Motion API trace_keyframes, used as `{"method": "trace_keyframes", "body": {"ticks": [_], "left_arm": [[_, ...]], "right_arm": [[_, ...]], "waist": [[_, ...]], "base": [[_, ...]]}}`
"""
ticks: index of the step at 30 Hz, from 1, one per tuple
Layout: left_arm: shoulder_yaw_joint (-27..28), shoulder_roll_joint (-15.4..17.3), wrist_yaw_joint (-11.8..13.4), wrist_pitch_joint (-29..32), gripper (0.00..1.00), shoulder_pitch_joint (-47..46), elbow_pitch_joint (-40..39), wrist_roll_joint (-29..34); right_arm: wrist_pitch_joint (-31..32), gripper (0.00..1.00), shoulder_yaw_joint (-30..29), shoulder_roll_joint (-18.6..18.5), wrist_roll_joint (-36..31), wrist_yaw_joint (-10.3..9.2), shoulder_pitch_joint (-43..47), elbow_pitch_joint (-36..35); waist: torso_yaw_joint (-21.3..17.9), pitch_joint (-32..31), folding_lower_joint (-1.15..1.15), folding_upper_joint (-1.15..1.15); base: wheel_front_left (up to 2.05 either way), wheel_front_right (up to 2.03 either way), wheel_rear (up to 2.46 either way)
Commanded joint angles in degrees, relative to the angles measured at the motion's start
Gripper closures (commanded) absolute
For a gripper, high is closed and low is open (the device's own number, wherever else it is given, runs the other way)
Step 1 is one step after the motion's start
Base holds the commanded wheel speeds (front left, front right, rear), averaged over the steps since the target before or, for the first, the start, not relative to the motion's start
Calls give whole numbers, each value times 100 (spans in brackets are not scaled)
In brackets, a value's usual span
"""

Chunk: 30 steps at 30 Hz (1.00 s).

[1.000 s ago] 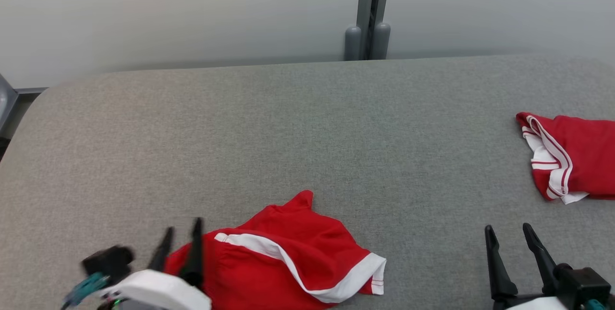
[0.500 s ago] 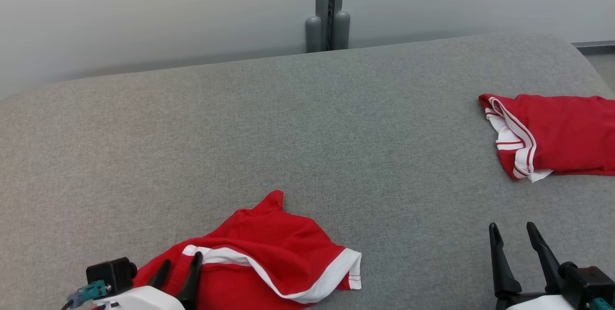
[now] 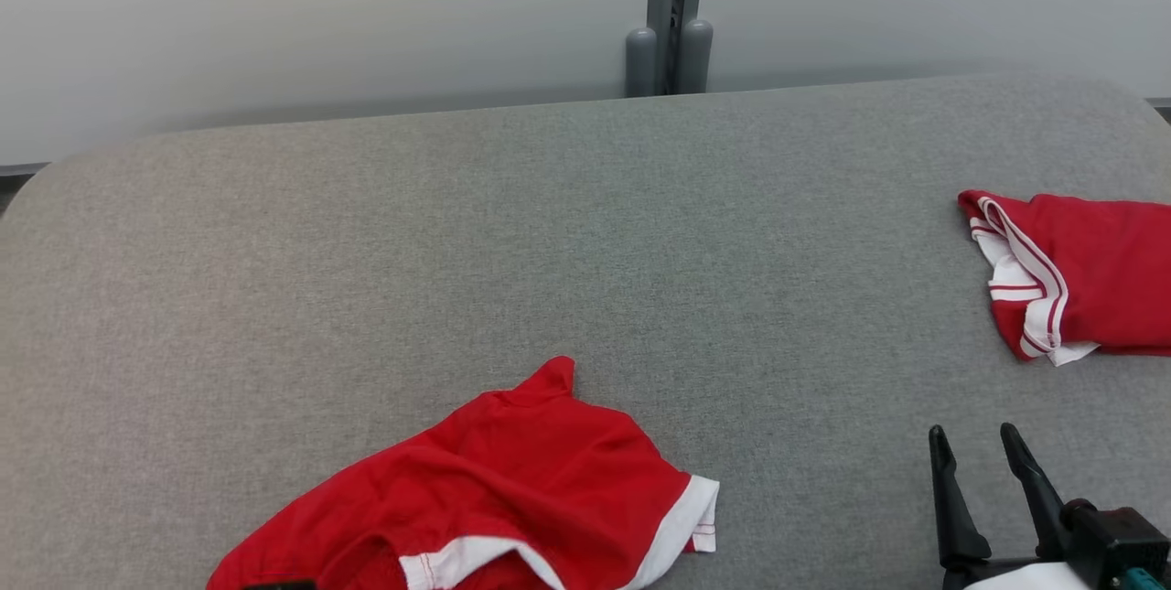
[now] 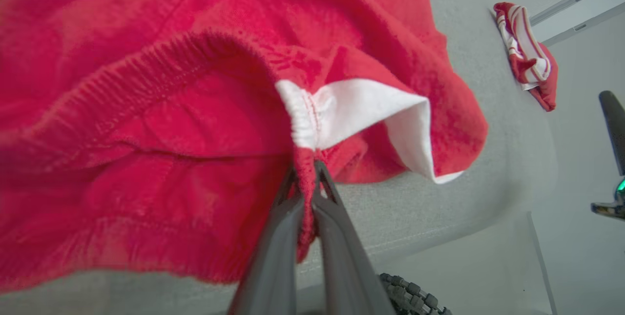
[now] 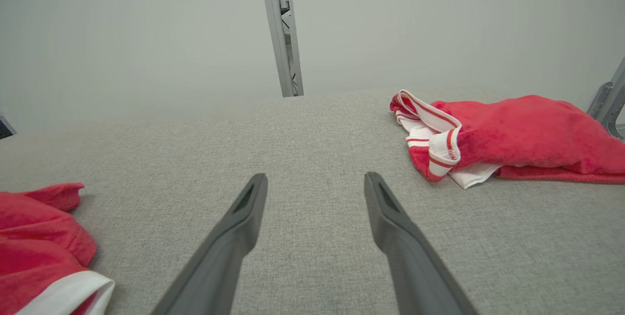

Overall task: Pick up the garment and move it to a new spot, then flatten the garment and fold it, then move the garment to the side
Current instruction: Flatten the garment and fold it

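Shorts point(image 3: 512, 471), red with white trim, lie crumpled at the front edge of the grey padded table point(image 3: 585, 233), left of its middle. The left gripper point(image 4: 306, 178) has its jaws pinched together on the elastic waistband, at the white seam. The right gripper point(image 3: 971, 432) stands wide open and holds nothing, near the front right corner. A second red garment point(image 3: 1089, 270) lies at the right edge.

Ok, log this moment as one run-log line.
phase: pickup | left end effector: shut on red garment waistband | right end effector: open, empty | other garment: lying at right
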Motion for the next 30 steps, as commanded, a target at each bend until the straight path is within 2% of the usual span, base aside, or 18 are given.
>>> {"method": "trace_keyframes", "body": {"ticks": [1, 3, 4, 5, 6, 12, 16, 22, 27, 30], "left_arm": [[66, 84, 0, -53, 100, 138, -18, -20], [93, 67, 37, -98, 100, 222, 42, -46], [122, 50, 38, -137, 94, 251, 78, -55], [137, 20, 31, -152, 51, 283, 139, -114], [136, 17, 9, -163, 0, 292, 183, -118], [169, -46, -251, -186, 0, 304, 51, -376], [359, 88, -395, -309, 0, 438, -366, -512], [703, 197, -200, -777, 0, 576, -930, -229], [906, -4, 81, -1471, 0, 496, -973, 203], [872, 136, 158, -2037, 0, 444, -662, 898]], "right_arm": [[0, 0, 13, -29, -34, 0, 41, 9], [1, 0, 52, -28, -38, 0, 43, 9], [1, 0, 71, -28, -43, 0, 36, 11], [1, 0, 84, -29, -44, 0, 24, 11], [1, 0, 96, -29, -45, 0, 13, 10], [1, 0, 81, -29, -85, 0, -33, 2], [1, 0, 21, -30, -130, 0, 17, -9], [1, 0, -79, -25, -419, 0, 145, -341], [1, 0, -162, -28, -737, 0, 238, -668], [1, 0, -262, -30, -800, 0, 241, -847]], "waist": [[82, 9, 0, 0], [141, 25, 0, 0], [163, 31, 0, 0], [180, 34, 0, 0], [194, 38, 0, 0], [242, 59, 0, 0], [252, 35, 0, 0], [334, -202, 0, 0], [437, -496, 0, 0], [490, -623, 0, 0]], "base": [[0, 0, 0], [0, 0, 0], [0, 0, 0], [0, 0, 0], [0, 0, 0], [0, 0, 0], [0, 0, 0], [0, 0, 0], [0, 0, 0], [0, 0, 0]]}}
